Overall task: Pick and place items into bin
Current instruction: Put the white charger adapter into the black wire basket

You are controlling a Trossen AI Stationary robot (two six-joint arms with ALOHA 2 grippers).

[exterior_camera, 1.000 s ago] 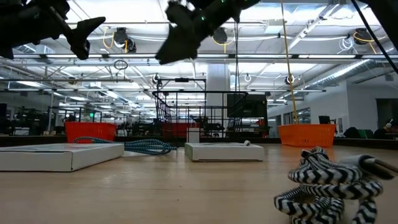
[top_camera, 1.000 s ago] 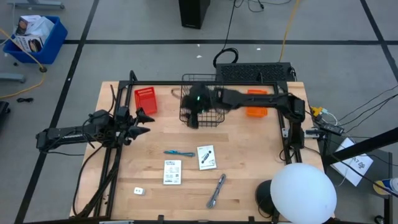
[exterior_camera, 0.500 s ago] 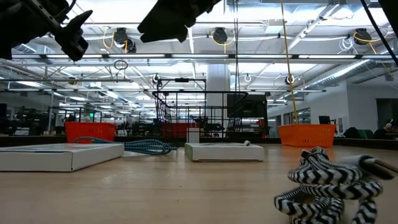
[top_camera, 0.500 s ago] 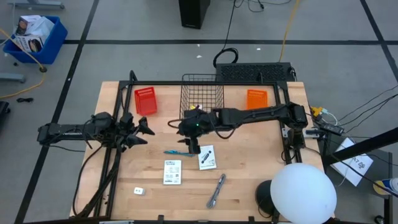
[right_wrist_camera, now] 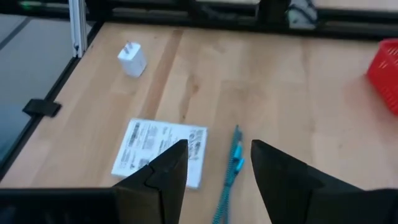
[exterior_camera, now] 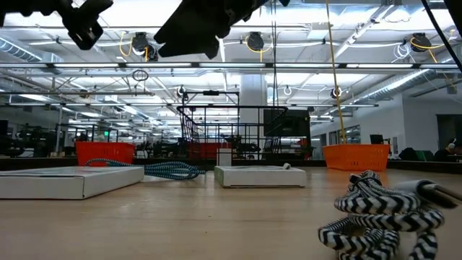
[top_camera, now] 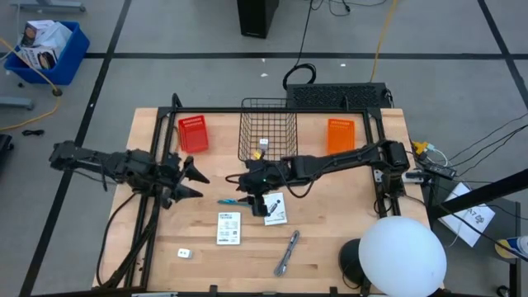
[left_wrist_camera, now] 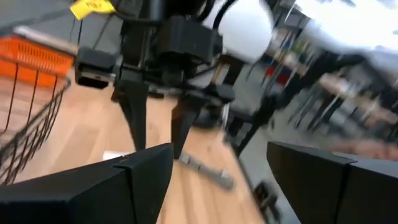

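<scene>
Landmark: wire basket (top_camera: 267, 132), at the far middle of the table (top_camera: 330, 231); all places below are given from it.
Left gripper (top_camera: 195, 181): to the left of the basket and nearer the front, above bare wood, well apart from every item; fingers spread, empty. Since a second ago it has shifted slightly toward the front, its arm swinging.
White cube on table (top_camera: 184, 253): far to the front-left of the basket, untouched.
Left packet (top_camera: 228, 228): in front of the basket, lying flat, unmoved.
Teal braided cable: in front of the basket, between basket and packets, lying flat.
Right gripper (top_camera: 256, 192): just in front of the basket, hanging over the teal cable's right end; fingers (right_wrist_camera: 163, 175) apart, nothing between them. A second ago it was over the basket; it has since come out and down toward the teal cable.
White cube in basket (top_camera: 263, 143): already inside.
Right packet (top_camera: 275, 209): in front of the basket, partly under the right gripper.
Black-and-white braided cable (top_camera: 286, 252): front and slightly right of the basket, untouched.
Step in hand: judged as the approach for the next pick, most likely the right packet or the black-and-white cable.
Next move: move on past the teal cable, toward the front, by the right packet and the black-and-white cable.
</scene>
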